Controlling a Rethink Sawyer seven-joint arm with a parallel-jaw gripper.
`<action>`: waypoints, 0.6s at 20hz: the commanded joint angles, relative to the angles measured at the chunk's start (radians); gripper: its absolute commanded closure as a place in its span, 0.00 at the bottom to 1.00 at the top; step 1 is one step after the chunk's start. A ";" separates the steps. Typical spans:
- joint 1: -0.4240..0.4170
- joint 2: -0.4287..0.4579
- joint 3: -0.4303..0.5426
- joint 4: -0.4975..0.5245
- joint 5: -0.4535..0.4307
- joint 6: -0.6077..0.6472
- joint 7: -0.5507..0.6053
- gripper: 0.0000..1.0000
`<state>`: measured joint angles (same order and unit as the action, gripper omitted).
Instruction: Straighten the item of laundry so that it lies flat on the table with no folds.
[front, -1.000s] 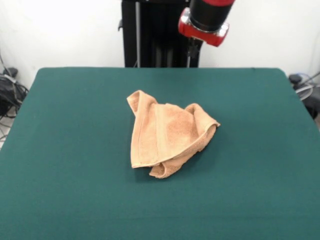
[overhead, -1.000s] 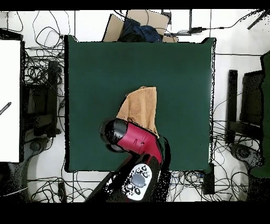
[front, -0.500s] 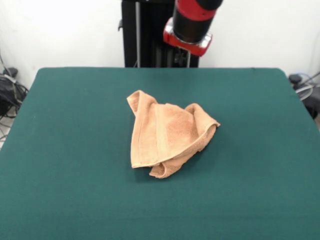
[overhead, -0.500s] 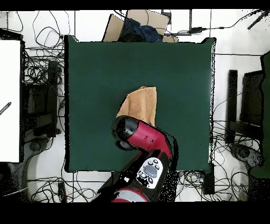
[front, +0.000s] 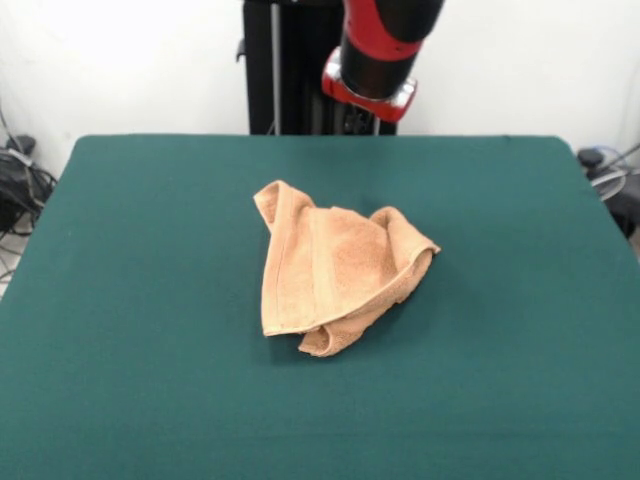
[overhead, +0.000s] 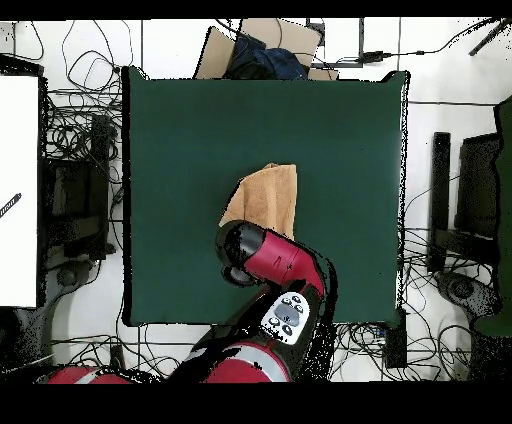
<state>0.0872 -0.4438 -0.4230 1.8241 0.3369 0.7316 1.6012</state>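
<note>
Front and overhead views of a green table (front: 120, 300) with a peach-orange towel (front: 335, 270) lying crumpled near its middle. The towel is folded over itself into a rough triangle: one layer lies flat with a woven band running along it, a second layer doubles back from the right, and a rolled corner sticks out at the near bottom edge. One pointed corner rises toward the far left of the heap.

Bare green cloth surrounds the towel on all sides, with wide open room to the left, right and near edges in the front view. In the overhead view the towel (overhead: 266, 200) sits a little toward the robot's side of the table (overhead: 180, 130).

The red and black arm (front: 378, 50) hangs above the far edge of the table, well apart from the towel. Its upper part is cut off by the top of the front view. The claw itself is not distinguishable below the red collar, so whether it is apart or together cannot be told. In the overhead view the arm (overhead: 268, 260) covers the towel's near end, hiding that part of the cloth.

Tangled cables (overhead: 75, 140) lie on the floor around the table, and a cardboard box (overhead: 262, 45) stands beyond its far edge.
</note>
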 joint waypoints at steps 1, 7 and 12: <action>-0.011 0.043 0.139 -0.088 0.009 0.003 0.173 1.00; -0.029 0.090 0.153 -0.153 0.008 0.037 0.165 1.00; -0.030 0.109 0.161 -0.159 0.026 -0.016 0.182 1.00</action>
<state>0.0731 -0.3848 -0.4091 1.7452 0.3371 0.7314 1.6012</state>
